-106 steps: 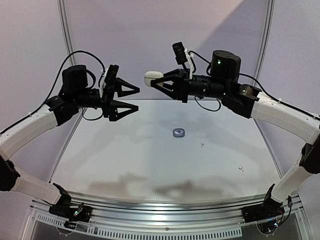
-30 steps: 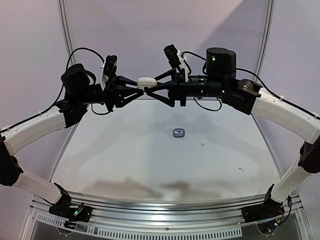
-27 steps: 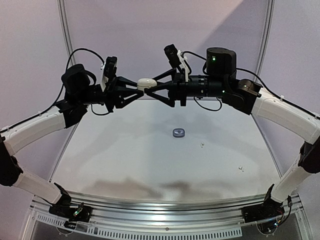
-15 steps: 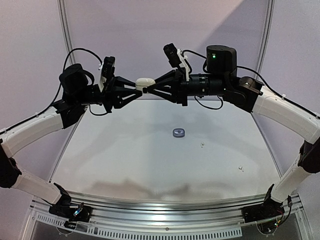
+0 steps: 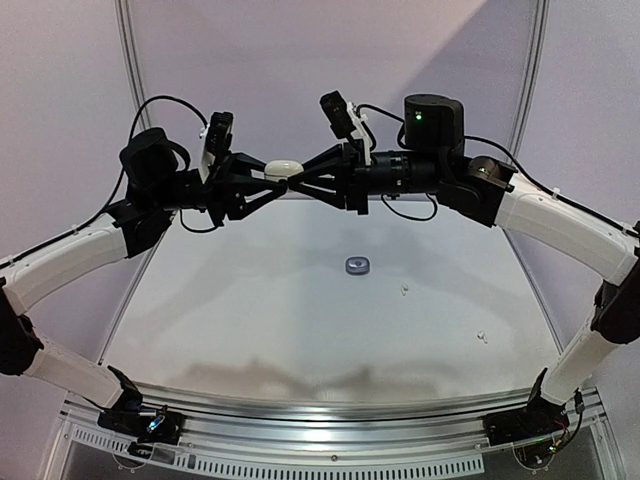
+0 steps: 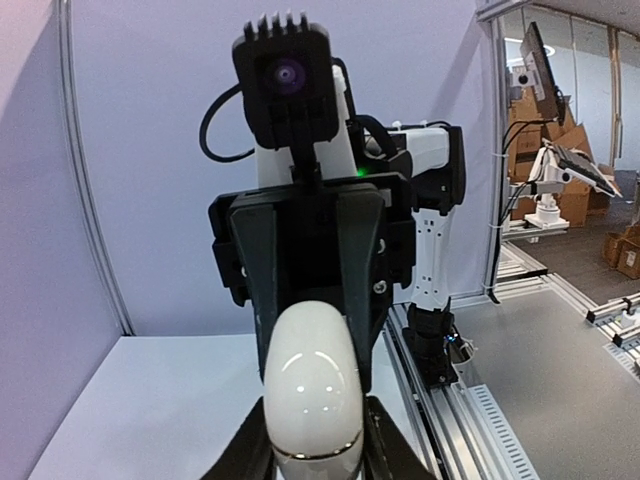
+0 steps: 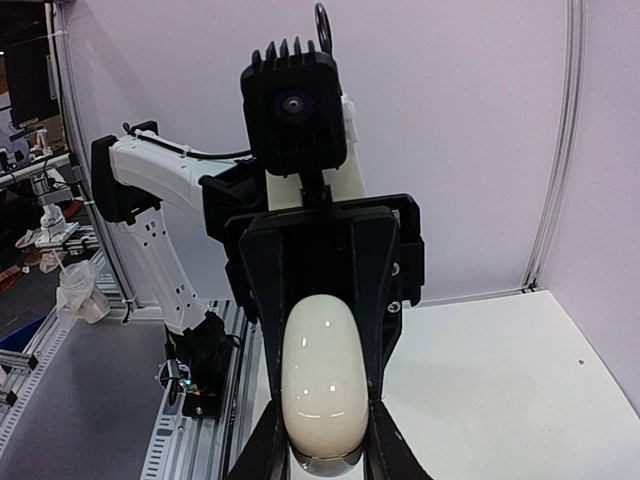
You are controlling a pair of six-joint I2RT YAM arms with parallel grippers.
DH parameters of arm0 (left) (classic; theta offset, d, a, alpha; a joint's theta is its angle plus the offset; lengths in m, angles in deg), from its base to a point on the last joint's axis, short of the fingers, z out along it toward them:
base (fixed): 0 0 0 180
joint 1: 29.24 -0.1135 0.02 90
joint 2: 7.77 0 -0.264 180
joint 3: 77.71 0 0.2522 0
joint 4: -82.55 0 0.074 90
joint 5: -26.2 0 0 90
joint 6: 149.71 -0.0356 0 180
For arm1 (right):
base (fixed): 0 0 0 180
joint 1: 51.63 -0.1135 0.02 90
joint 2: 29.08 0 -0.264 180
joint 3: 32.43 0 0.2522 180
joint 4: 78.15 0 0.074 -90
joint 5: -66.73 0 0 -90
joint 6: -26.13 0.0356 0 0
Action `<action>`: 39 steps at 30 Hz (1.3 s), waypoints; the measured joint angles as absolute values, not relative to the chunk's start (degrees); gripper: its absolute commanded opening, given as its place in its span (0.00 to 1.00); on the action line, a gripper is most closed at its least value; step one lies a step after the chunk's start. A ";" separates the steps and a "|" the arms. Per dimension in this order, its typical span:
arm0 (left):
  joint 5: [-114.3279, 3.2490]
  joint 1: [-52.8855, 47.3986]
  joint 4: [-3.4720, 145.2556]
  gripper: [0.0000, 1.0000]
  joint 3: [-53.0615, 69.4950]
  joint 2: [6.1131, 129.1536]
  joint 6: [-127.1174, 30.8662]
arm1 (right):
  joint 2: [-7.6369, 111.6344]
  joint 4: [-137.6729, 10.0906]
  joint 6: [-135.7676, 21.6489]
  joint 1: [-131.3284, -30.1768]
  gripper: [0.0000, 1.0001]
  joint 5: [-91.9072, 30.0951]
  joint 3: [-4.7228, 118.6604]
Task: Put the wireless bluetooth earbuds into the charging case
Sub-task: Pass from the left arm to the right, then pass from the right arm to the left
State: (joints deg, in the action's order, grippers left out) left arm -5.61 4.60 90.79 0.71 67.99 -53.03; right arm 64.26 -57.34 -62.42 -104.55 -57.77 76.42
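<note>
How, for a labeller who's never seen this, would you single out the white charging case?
Above the table, the left gripper and right gripper meet tip to tip. The white charging case is pinched between them: glossy, pebble-shaped and airborne, unlike the small dark item lying on the table.

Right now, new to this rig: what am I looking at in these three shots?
Two robot arms are bolted at the near edge of a table. The wide shot comes from a fixed camera above and behind them; the other two come from cameras on each wrist, each facing the opposite arm. The left hand and right hand meet in mid-air, both closed on one white pebble-shaped case. On the table lie a small dark rounded case, a tiny white earbud right of it, and a second white earbud nearer the right arm's base.
</note>
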 measured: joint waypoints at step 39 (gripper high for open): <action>-5.74 4.78 94.22 0.00 0.71 68.82 -49.18 | 64.32 -60.33 -62.88 -104.97 0.08 -56.85 76.20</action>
